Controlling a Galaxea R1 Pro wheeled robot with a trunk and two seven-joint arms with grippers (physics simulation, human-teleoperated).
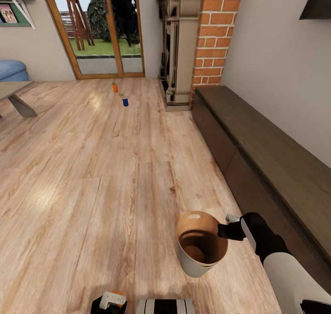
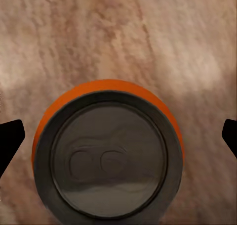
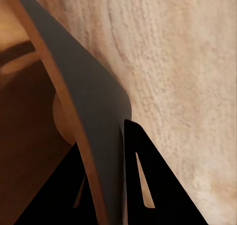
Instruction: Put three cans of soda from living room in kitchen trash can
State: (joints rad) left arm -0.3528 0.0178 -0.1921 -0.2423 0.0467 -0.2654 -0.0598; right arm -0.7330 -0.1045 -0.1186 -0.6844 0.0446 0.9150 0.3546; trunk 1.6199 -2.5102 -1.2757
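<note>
I am in the living room, on its wood floor (image 1: 92, 176). My left gripper (image 1: 112, 300) is low by my base, open around an orange can of soda (image 2: 106, 158) whose grey top faces the wrist camera between the fingertips (image 2: 11, 136). Far ahead on the floor stand another orange can (image 1: 115, 88) and the dark blue can (image 1: 125, 101). My right gripper (image 1: 226, 231) is shut on the rim of the tash can (image 1: 191, 264), which is tilted with its brown inside showing. In the right wrist view the fingers (image 3: 143, 180) pinch the bin's wall (image 3: 84, 86).
A long dark low cabinet (image 1: 271, 157) runs along the right wall. The brick chimney (image 1: 218, 33) and ornate fireplace (image 1: 177, 42) stand ahead on the right, glass doors (image 1: 99, 28) at the back, and a blue sofa (image 1: 11, 70) and a table (image 1: 14, 95) at the left.
</note>
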